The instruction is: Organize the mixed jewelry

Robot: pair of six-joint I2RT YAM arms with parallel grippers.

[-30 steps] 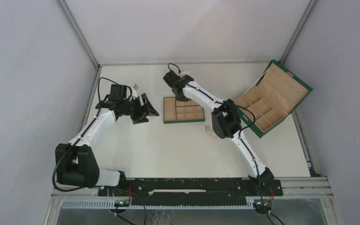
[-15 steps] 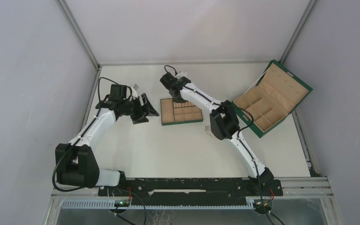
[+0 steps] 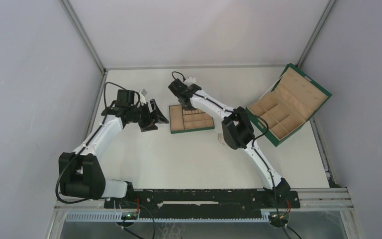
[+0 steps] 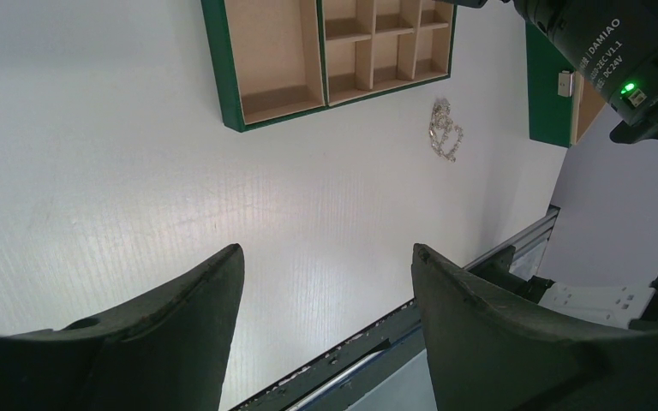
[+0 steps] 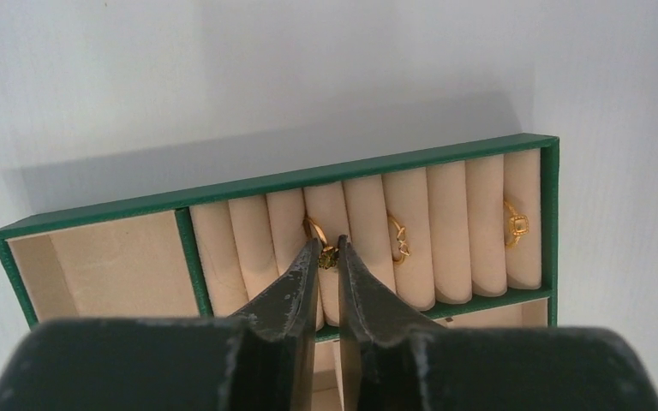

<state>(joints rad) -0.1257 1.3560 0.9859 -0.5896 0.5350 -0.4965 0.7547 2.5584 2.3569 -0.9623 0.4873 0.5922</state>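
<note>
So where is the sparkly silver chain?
Left wrist view, upper right: the sparkly silver chain lies on the white table, just outside the green-edged tan tray.

Gold rings (image 5: 397,238): 3 | silvery chain (image 4: 445,130): 1 | compartmented tray (image 5: 351,175): 1 | green box (image 3: 303,92): 1 | robot arms (image 3: 104,132): 2

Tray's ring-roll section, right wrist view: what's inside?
Three gold rings in roll slots of the tray: a green-stone ring at the tips of the right claw, a second ring mid-row, a third ring far right. Its fingers hide the rolls' near part there.
</note>
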